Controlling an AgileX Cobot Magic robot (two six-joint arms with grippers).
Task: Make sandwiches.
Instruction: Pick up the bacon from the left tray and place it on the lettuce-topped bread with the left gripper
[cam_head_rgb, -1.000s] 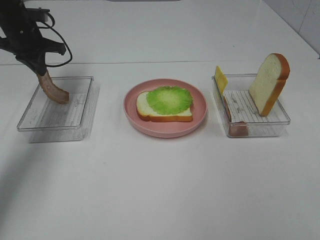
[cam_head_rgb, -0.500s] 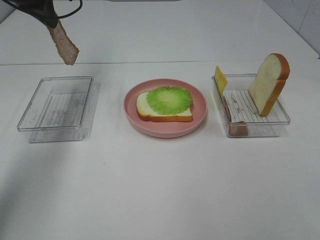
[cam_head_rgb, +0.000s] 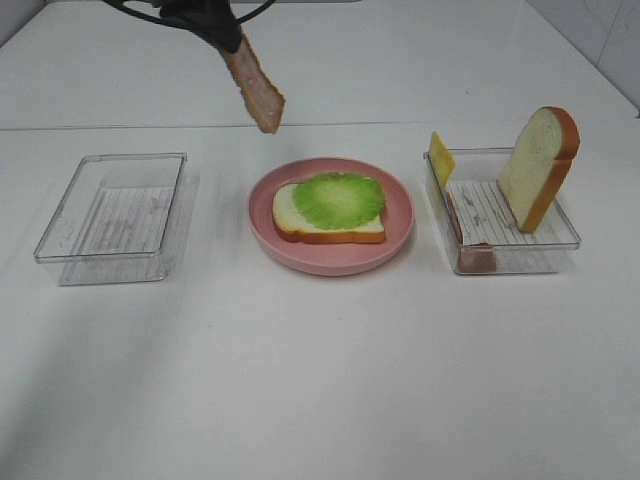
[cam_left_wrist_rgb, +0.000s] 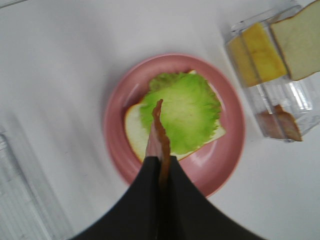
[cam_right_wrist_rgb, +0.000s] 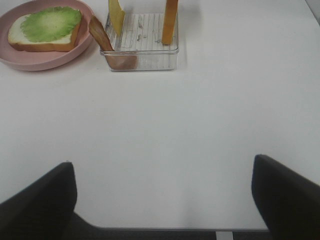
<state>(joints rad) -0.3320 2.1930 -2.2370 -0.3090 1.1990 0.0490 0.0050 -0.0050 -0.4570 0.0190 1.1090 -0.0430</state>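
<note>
L gripper (cam_head_rgb: 228, 38) clamped on bacon strip (cam_head_rgb: 256, 90), which hangs over plate (cam_head_rgb: 400, 240) w/ bread slice (cam_head_rgb: 284, 212) + lettuce (cam_head_rgb: 338, 198). R tray (cam_head_rgb: 565, 240): cheese (cam_head_rgb: 441, 158), bacon strip, upright bread (cam_head_rgb: 540, 165). R gripper (cam_right_wrist_rgb: 165, 200) spread wide, holding nothing.

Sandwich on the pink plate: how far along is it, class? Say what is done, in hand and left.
Done: bread slice on the pink plate, lettuce on it. In hand: left gripper shut on the bacon strip, over the plate. Left: cheese, another bacon strip and second bread slice, in the right tray.
</note>
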